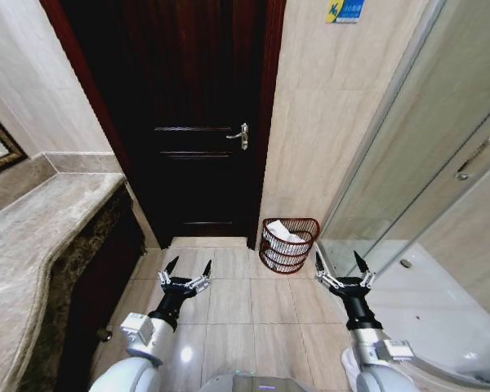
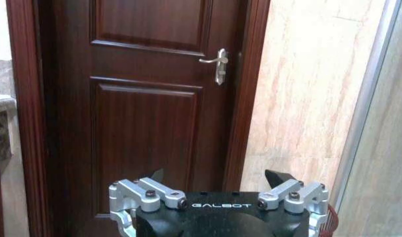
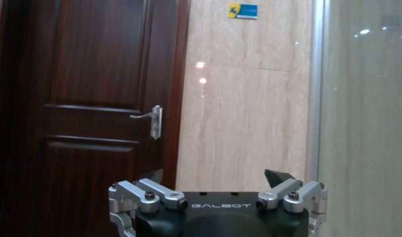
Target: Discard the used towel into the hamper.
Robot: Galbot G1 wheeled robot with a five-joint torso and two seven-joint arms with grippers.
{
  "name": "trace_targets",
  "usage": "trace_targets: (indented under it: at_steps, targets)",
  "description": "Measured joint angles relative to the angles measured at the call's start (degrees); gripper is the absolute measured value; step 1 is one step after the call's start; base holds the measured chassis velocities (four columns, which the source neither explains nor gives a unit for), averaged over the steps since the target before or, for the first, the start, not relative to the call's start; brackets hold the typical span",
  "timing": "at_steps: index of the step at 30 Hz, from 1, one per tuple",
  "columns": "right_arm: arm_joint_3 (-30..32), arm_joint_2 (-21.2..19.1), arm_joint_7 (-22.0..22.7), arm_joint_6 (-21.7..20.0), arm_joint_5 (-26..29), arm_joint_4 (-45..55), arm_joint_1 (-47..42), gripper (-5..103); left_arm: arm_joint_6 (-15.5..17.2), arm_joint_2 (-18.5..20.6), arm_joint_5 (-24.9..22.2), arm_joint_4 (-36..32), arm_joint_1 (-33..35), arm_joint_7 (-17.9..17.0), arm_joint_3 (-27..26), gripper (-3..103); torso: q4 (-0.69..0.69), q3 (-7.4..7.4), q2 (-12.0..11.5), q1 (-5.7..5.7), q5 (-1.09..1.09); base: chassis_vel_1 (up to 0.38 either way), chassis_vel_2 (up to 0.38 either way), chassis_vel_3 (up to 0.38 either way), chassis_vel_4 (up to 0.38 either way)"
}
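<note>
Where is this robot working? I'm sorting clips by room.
Most likely a bathroom: a glass shower enclosure, a stone counter, tiled walls, and a hamper holding something white by the door.

The room is evenly and fairly brightly lit from above. In the head view a small white glare spot sits on the floor tiles [image 1: 185, 354], and the dark wooden door [image 1: 198, 122] swallows detail, its lower part almost black. Straight lines bow outward near the edges there, as with the shower glass [image 1: 441, 163] and the marble counter [image 1: 33, 245]. In the right wrist view two bright reflections show on the glossy wall tile [image 3: 202, 72]. Both wrist views look soft and slightly blurred.
</note>
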Motion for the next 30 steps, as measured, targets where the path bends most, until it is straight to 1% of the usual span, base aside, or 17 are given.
trace_targets:
  at_steps: [2, 6, 9, 10, 13, 14, 16, 22, 27, 28, 30]
  targets:
    - [0.25, -0.09, -0.85, 0.56, -0.13, -0.66, -0.02, 100, 0.00, 0.00, 0.00, 0.00, 0.00, 0.00, 0.00, 100, 0.00, -0.41, -0.74, -0.32, 0.00, 0.000, 0.000, 0.000, 0.000]
    - [0.85, -0.23, -0.94, 1.65, -0.06, -1.72, 0.10, 100, 0.00, 0.00, 0.00, 0.00, 0.00, 0.00, 0.00, 100, 0.00, -0.97, -1.75, -0.78, 0.00, 0.000, 0.000, 0.000, 0.000]
    - [2.11, -0.83, -0.75, 2.28, 0.12, -3.06, 0.16, 100, 0.00, 0.00, 0.00, 0.00, 0.00, 0.00, 0.00, 100, 0.00, -1.50, -2.70, -1.20, 0.00, 0.000, 0.000, 0.000, 0.000]
    - [2.11, -0.83, -0.75, 2.28, 0.12, -3.06, 0.16, 100, 0.00, 0.00, 0.00, 0.00, 0.00, 0.00, 0.00, 100, 0.00, -1.50, -2.70, -1.20, 0.00, 0.000, 0.000, 0.000, 0.000]
    - [2.51, -1.34, 0.34, 3.76, 0.63, -4.52, 0.28, 100, 0.00, 0.00, 0.00, 0.00, 0.00, 0.00, 0.00, 100, 0.00, -2.17, -3.86, -1.70, 0.01, 0.000, 0.000, 0.000, 0.000]
    - [2.51, -1.34, 0.34, 3.76, 0.63, -4.52, 0.28, 100, 0.00, 0.00, 0.00, 0.00, 0.00, 0.00, 0.00, 100, 0.00, -2.17, -3.86, -1.70, 0.01, 0.000, 0.000, 0.000, 0.000]
    - [2.27, -1.34, 0.44, 4.71, 0.64, -4.82, 0.24, 100, 0.00, 0.00, 0.00, 0.00, 0.00, 0.00, 0.00, 100, 0.00, -2.64, -4.70, -2.06, 0.00, 0.000, 0.000, 0.000, 0.000]
    - [2.15, -1.19, -1.03, 6.67, 0.92, -5.19, -0.19, 100, 0.00, 0.00, 0.00, 0.00, 0.00, 0.00, 0.00, 100, 0.00, -3.36, -6.02, -2.66, 0.00, 0.000, 0.000, 0.000, 0.000]
    - [1.62, -0.45, -0.02, 10.57, 1.55, -6.30, 0.24, 100, 0.00, 0.00, 0.00, 0.00, 0.00, 0.00, 0.00, 100, 0.00, -4.31, -7.67, -3.35, 0.01, 0.000, 0.000, 0.000, 0.000]
    - [1.62, -0.45, -0.02, 10.57, 1.55, -6.30, 0.24, 100, 0.00, 0.00, 0.00, 0.00, 0.00, 0.00, 0.00, 100, 0.00, -4.31, -7.67, -3.35, 0.01, 0.000, 0.000, 0.000, 0.000]
    - [1.67, -0.27, -0.18, 11.86, 1.54, -6.60, 0.17, 100, 0.00, 0.00, 0.00, 0.00, 0.00, 0.00, 0.00, 100, 0.00, -4.72, -8.38, -3.66, 0.00, 0.000, 0.000, 0.000, 0.000]
